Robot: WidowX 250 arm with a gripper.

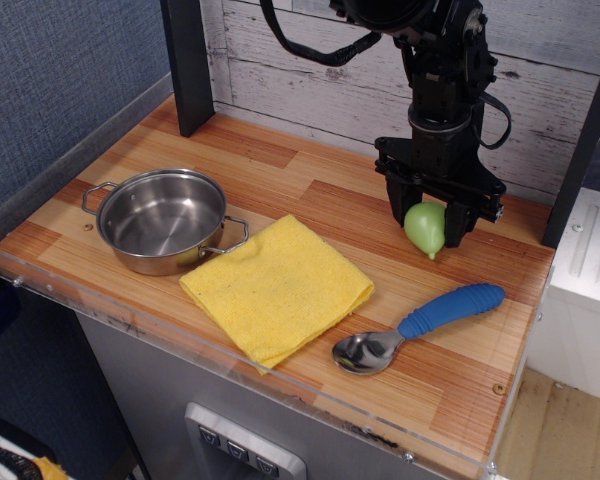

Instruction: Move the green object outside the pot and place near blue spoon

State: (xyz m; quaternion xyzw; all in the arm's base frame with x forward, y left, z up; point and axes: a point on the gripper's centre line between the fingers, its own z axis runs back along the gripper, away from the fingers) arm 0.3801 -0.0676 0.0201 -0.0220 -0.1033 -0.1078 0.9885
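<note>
The green object (425, 228), a light-green pear-shaped toy with its tip pointing down, sits between the fingers of my black gripper (428, 226). The gripper is shut on it, low over the right rear of the wooden table, and the tip is at or just above the surface. The blue spoon (421, 323) lies in front of it near the right front, blue handle to the right and metal bowl to the left. The steel pot (163, 219) stands empty at the left.
A folded yellow cloth (278, 285) lies between the pot and the spoon. A black post (187, 62) stands at the back left, and a plank wall runs behind. A clear plastic rim (280, 375) edges the table front.
</note>
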